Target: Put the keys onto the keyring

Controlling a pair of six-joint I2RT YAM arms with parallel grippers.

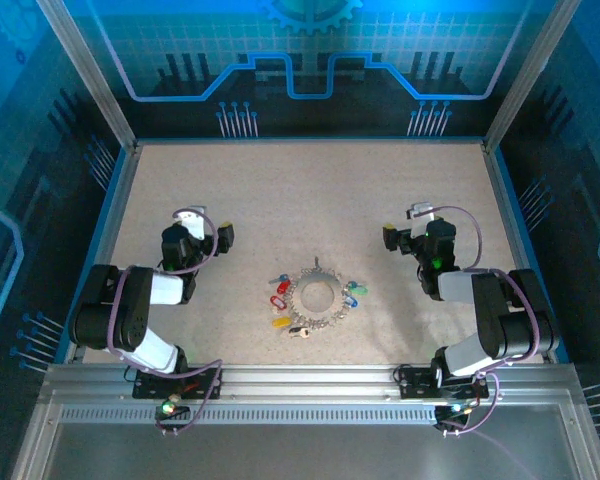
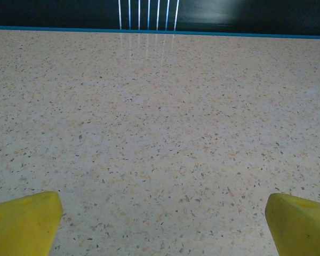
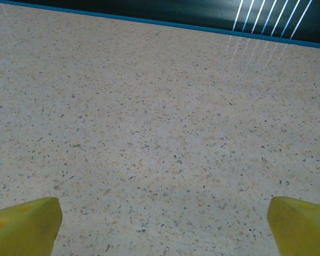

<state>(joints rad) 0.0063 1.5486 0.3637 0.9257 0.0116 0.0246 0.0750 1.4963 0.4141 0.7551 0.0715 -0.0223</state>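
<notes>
- Across the speckled table [image 1: 280,190]: bare surface all round the middle, with no obstacle between either arm and the work.
- Left gripper [image 1: 206,226]: aimed at 12 o'clock toward the far wall, yellow fingertips [image 2: 26,221] spread wide in the wrist view, only tabletop between them, holding nothing.
- Right gripper [image 1: 408,226]: same heading, 12 o'clock, likewise spread wide and holding nothing.
- Keyring [image 1: 317,296]: flat on the table between the two arms, nearer the near edge than the far one; round, so no long axis to line up with.
- From the left pincer, at about 4 o'clock; from the right pincer, at about 8 o'clock; well apart from both and behind their present aim, so likely a swing back and inward before any descent.
- Right side marginally the nearer by the look of it, though close to even.
- Keys [image 1: 302,330]: fanned round the ring like spokes, touching it or just beside; too small to tell which are threaded.
- Lone key [image 1: 317,266] at the ring's 12 o'clock, pointing outward.
- Red tags [image 1: 278,296] at 9 o'clock, yellow tag [image 1: 281,322] at 7 o'clock, green tag [image 1: 352,285] and blue tag [image 1: 354,301] at 3 o'clock.
</notes>
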